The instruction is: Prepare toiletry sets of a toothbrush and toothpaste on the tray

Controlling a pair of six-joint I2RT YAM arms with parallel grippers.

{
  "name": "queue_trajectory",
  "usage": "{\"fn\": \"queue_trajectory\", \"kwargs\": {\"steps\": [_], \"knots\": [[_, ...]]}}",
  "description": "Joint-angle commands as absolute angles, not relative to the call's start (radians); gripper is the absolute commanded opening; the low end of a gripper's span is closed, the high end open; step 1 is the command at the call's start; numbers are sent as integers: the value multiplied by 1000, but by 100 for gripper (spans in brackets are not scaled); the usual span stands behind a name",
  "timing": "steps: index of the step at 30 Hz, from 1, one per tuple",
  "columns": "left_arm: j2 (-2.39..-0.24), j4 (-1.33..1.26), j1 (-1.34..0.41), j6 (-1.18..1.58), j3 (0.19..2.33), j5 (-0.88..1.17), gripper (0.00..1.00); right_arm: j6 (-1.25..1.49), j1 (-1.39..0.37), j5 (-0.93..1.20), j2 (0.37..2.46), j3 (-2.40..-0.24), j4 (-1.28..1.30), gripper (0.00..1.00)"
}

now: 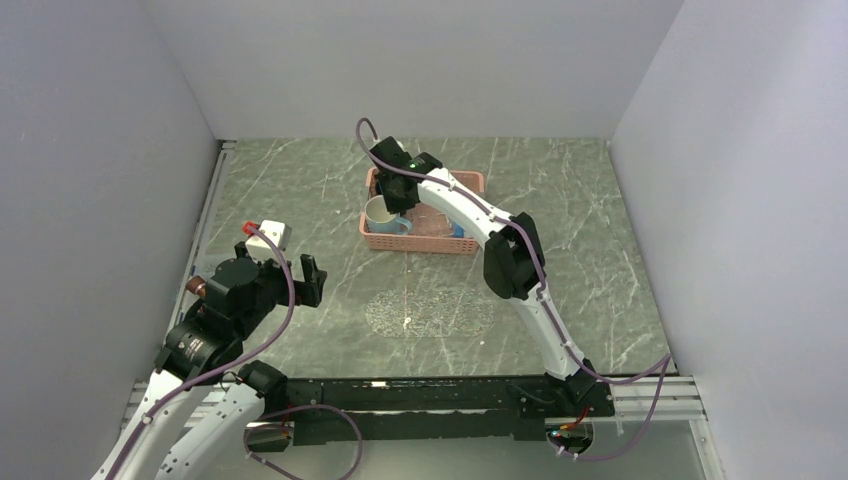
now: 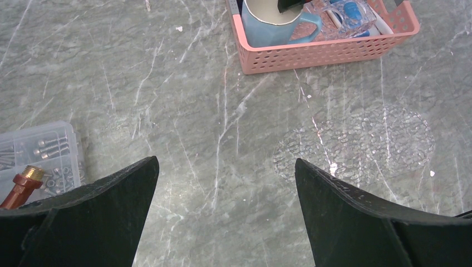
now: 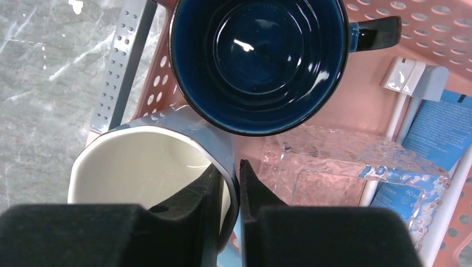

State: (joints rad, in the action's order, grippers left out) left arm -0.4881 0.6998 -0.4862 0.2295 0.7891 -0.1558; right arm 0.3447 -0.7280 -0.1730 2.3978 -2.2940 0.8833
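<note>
The clear textured tray (image 1: 430,312) lies flat on the table in front of the pink basket (image 1: 470,243); it also shows in the left wrist view (image 2: 362,144). My right gripper (image 3: 229,167) is inside the basket, shut on the rim of a light blue mug (image 3: 139,161), one finger inside the mug and one outside. Blue toothpaste tubes (image 3: 439,128) and pale toothbrushes (image 3: 409,83) lie at the basket's right side, partly under a second clear tray (image 3: 334,161). My left gripper (image 2: 225,167) is open and empty, above the table at the left.
A dark blue mug (image 3: 259,61) stands in the basket touching the light blue mug. A clear box of screws (image 2: 39,150) and a copper fitting (image 2: 22,186) lie near my left gripper. Grey walls enclose the table on three sides.
</note>
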Motion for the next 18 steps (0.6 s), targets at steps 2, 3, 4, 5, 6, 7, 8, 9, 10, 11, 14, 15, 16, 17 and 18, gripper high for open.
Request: {"fn": "queue_trajectory", "kwargs": {"steps": [2,3,4,5,6,7,8,9,10,11,14,15,16,17,18], "knots": [[-483,663,-489,218,788,-173,99,336,-734,-181,2393,-2338,901,4],[-484,664,-489,219,788,-173,99,336,-733,-181,2391,-2339,900,0],[-485,664,-489,218,789,-173,99,338,-733,-182,2388,-2340,900,0],[-485,664,-489,218,790,-175,100,340,-734,-182,2385,-2342,898,0],[-486,664,-489,219,790,-174,99,342,-734,-181,2381,-2342,896,0],[-486,664,-489,219,789,-176,99,344,-734,-180,2374,-2342,893,0],[-486,664,-489,219,790,-176,99,346,-734,-178,2368,-2342,891,0],[-486,664,-489,219,790,-178,99,349,-734,-178,2361,-2342,885,0],[-486,664,-488,219,789,-178,99,353,-733,-179,2352,-2342,881,0],[-486,666,-489,219,788,-179,99,356,-733,-181,2342,-2342,876,0],[-488,665,-489,219,789,-180,99,363,-734,-192,2310,-2342,865,0],[-488,666,-489,218,789,-180,99,363,-733,-197,2300,-2341,861,0],[-489,666,-489,219,790,-180,99,363,-732,-199,2288,-2341,858,0],[-489,666,-488,219,790,-181,99,363,-732,-203,2279,-2345,859,0],[-489,666,-489,219,790,-180,99,365,-733,-203,2269,-2350,861,0]]}}
